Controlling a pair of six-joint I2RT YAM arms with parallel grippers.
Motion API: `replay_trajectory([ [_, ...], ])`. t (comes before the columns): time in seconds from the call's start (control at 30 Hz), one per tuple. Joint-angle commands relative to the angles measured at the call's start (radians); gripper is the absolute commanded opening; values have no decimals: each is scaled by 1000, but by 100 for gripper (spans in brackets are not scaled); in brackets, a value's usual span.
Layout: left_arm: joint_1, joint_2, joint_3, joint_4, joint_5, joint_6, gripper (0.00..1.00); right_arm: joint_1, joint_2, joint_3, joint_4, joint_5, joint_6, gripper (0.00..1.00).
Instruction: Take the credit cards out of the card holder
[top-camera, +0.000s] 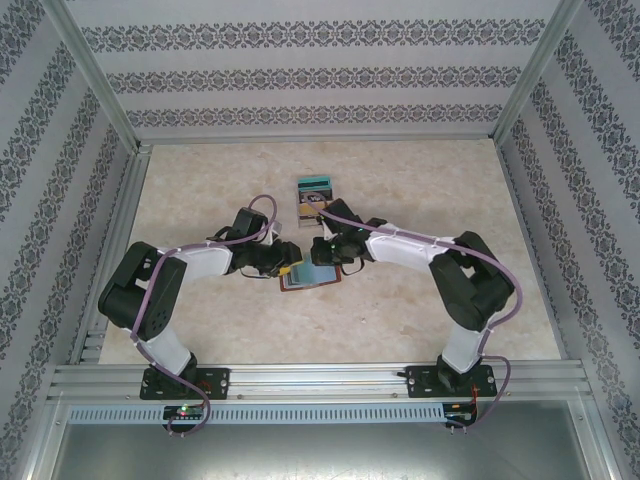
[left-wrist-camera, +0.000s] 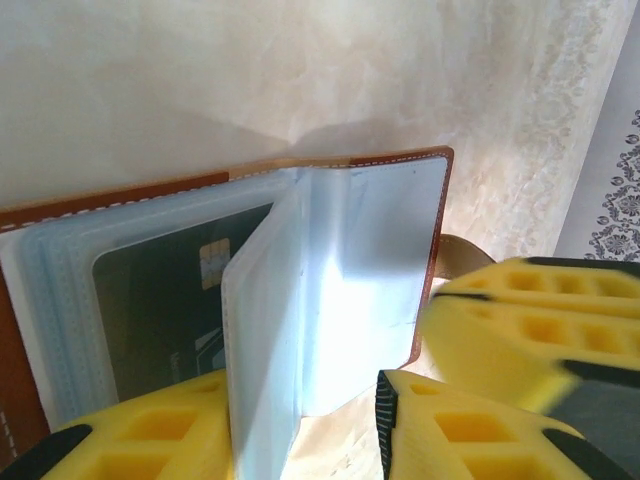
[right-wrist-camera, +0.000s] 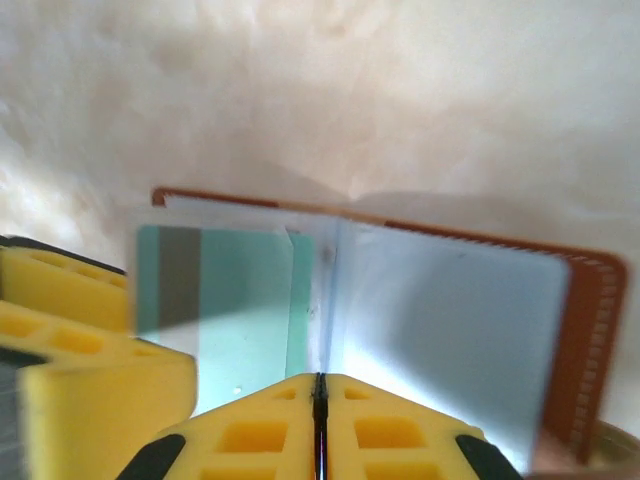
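Nearest, my right gripper (right-wrist-camera: 318, 405) has its fingers (right-wrist-camera: 255, 438) pressed together at the spine of the card holder (right-wrist-camera: 590, 330); whether a sleeve edge is pinched there I cannot tell. My left gripper (left-wrist-camera: 300, 425) stands part open astride one upright sleeve page (left-wrist-camera: 265, 330), probably to keep the holder spread. It lies open between both, long axis left to right, spine pointing away. Inside sit a dark card (left-wrist-camera: 165, 310) and a teal card (right-wrist-camera: 235, 300); beyond it, a small stack (top-camera: 315, 190).

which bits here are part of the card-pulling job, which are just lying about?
Job:
card holder, open
dark card and teal card, in its sleeves

Lying about:
stepped stack with a teal top, behind the holder
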Motion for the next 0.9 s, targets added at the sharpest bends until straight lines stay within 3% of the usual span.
replay_trajectory([
  [0.0, -24, 22, 36, 50, 21, -13, 39, -11, -67, -35, 15, 73, 18, 12],
  [0.4, -90, 105, 166, 50, 47, -24, 39, -61, -175, -189, 16, 175, 42, 12],
  [0.7, -93, 94, 176, -8, 11, 3, 42, -63, -196, -180, 20, 152, 20, 15],
  [0.87, -69, 43, 122, -21, -44, -3, 41, -44, -133, -113, -4, 86, -17, 13],
])
